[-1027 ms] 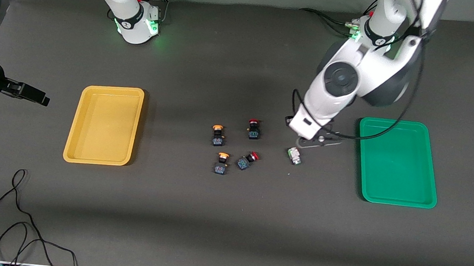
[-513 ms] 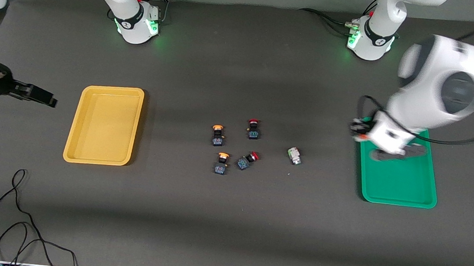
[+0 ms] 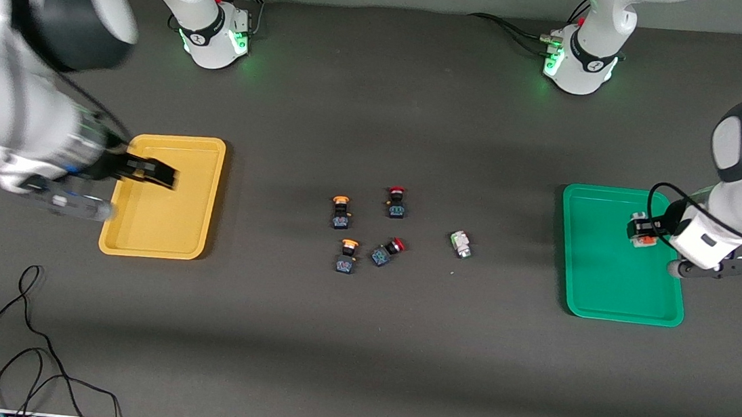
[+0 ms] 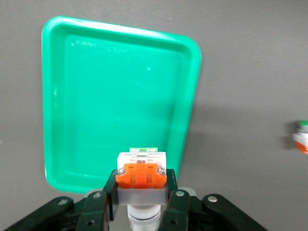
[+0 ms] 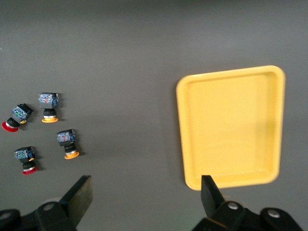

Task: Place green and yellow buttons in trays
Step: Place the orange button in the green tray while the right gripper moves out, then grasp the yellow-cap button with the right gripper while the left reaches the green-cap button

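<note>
The left gripper (image 3: pixel 641 231) has carried its clamped orange-marked white button (image 4: pixel 141 169) over the green tray (image 3: pixel 617 307), the open-jawed right gripper (image 3: pixel 160 174) has come over the yellow tray (image 3: pixel 160 246), and an early release could bounce the button out.

1. A robotics lab: two white robot arms are bolted at their bases (image 3: pixel 214 33) to a table (image 3: pixel 357 357) covered in dark grey matting.
2. Green status lights glow on both bases.
3. Loose black cables (image 3: pixel 23 352) trail over one table corner, against a plain grey backdrop.
</note>
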